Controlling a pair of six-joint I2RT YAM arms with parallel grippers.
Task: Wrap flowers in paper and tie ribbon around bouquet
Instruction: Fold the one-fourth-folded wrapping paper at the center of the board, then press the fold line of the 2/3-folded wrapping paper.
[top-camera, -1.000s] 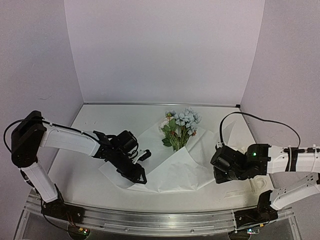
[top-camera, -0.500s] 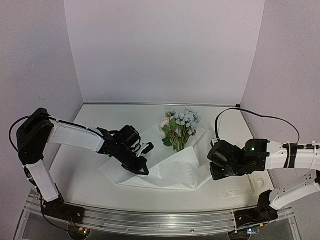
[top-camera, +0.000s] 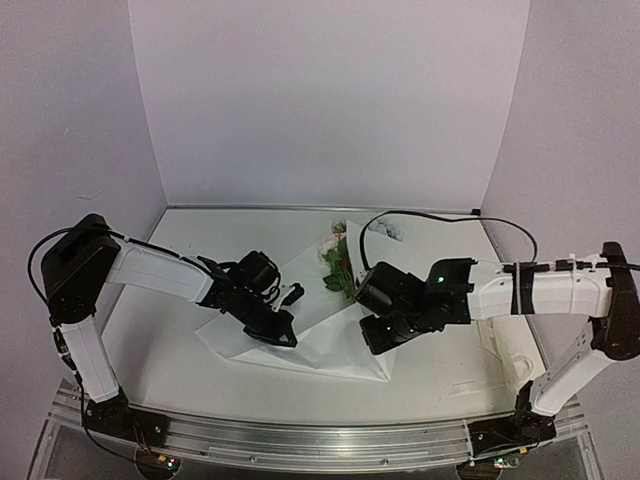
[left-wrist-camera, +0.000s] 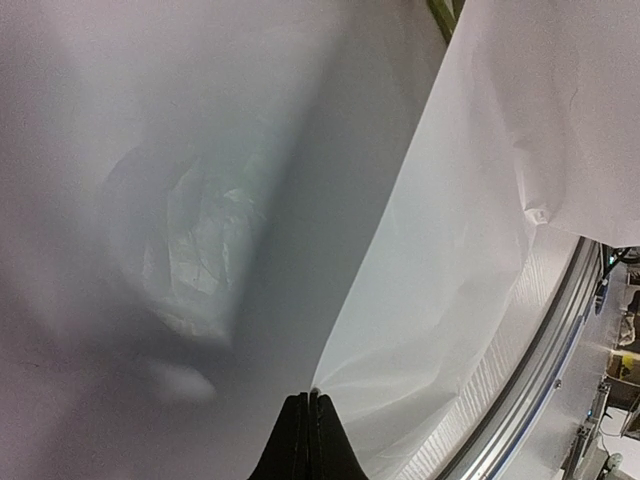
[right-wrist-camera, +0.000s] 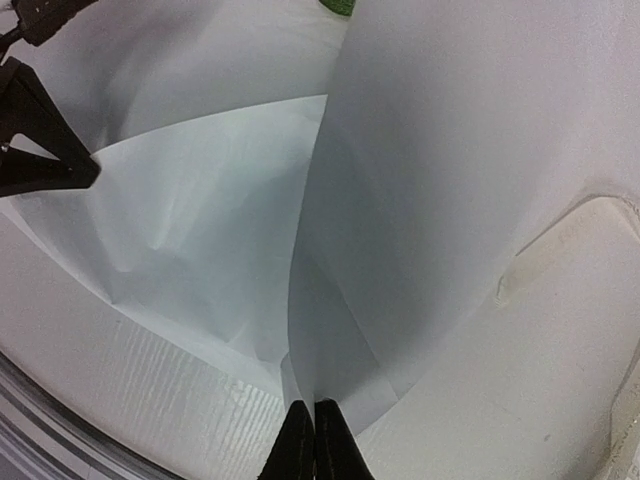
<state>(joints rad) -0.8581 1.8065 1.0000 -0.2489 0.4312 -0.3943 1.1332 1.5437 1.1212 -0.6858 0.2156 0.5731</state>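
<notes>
Both arms grip the paper (top-camera: 320, 350) at once: the left gripper (top-camera: 284, 338) has its jaws pressed together on the sheet's left edge, and the right gripper (top-camera: 374, 344) likewise pinches a raised right flap. The flowers (top-camera: 337, 265) lie between the two, just beyond and left of the right jaws (the nearer arm). Their stems are hidden under the sheet, presumably running back toward the arms. The flap would likely have to cross that axis leftward.
</notes>
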